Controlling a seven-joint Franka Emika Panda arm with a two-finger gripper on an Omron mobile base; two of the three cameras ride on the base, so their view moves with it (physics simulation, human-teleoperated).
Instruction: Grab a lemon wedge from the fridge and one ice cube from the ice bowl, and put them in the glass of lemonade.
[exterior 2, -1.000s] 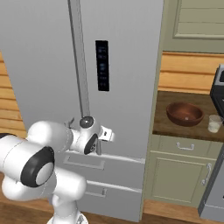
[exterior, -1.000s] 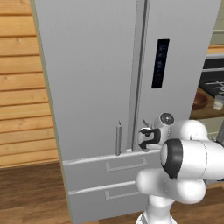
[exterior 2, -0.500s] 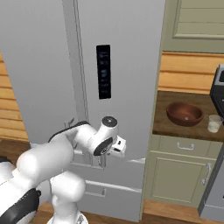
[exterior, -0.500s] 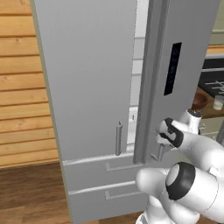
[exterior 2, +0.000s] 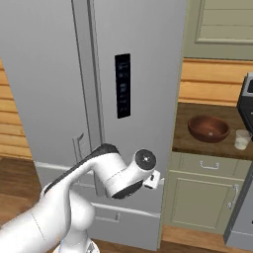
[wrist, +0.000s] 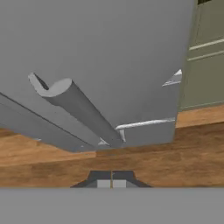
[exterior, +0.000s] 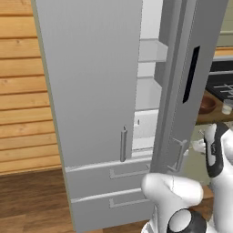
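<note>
left base view showed the fridge (exterior: 91, 91) right door swung much wider than half a second ago, shelves bare in frame centre, no lemon wedge visible to me yet. claw (wrist: 111, 183) tips pressed together, holding nothing. ice bowl (exterior 2: 208, 129) and glass of lemonade (exterior 2: 241, 139) waited on the bench (exterior 2: 197, 146), right side.

Two rear views sharing fridge (exterior: 91, 91)

Evenly lit, flat rendered brightness with no glare. Soft shade inside the open fridge (exterior: 150, 98). Slightly soft, coarse edges throughout; faint shadow beneath the door handle (wrist: 81, 107) ahead of the gripper (wrist: 111, 183).
</note>
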